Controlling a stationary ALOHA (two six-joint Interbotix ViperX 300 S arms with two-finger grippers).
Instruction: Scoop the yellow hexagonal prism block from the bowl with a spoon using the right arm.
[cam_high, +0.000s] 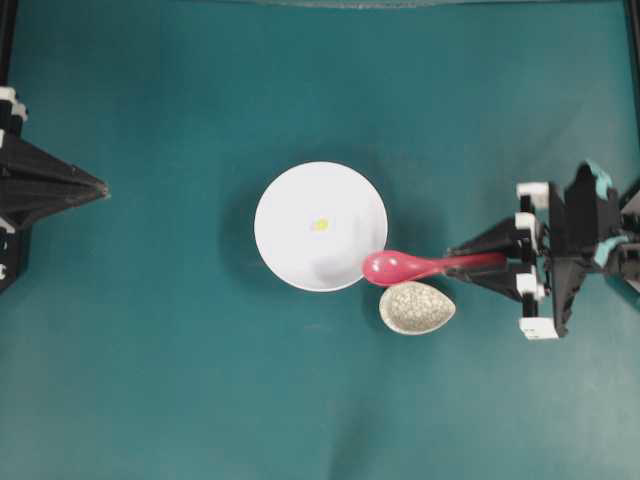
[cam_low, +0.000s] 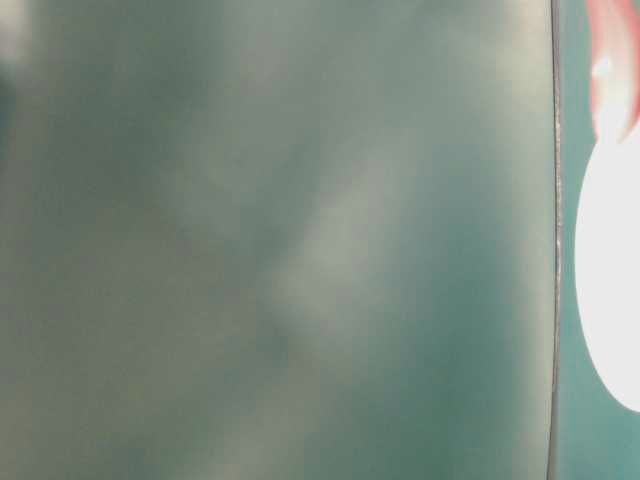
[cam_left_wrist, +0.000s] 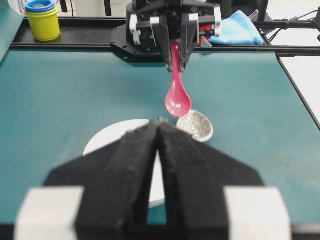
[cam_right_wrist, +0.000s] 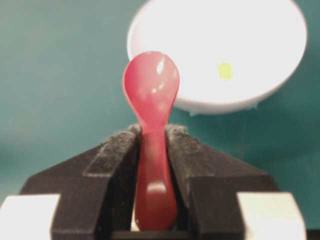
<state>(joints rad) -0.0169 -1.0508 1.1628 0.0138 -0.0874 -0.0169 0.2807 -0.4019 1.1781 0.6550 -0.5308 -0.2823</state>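
Teal tabletop. Right gripper, frame right, clamped pink-red spoon by handle; spoon axis horizontal, scoop at white bowl rim. Yellow hexagonal block lay bowl centre, up-left of scoop. Left gripper shut, farther.

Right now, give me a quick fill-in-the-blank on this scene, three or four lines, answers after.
1. The right gripper is shut on the handle of the ____.
2. The yellow hexagonal prism block lies inside the white ____.
3. In the overhead view, the speckled beige dish sits just below the spoon, on the ____ table.
4. The left gripper is shut and holds ____.

Answers: spoon; bowl; green; nothing
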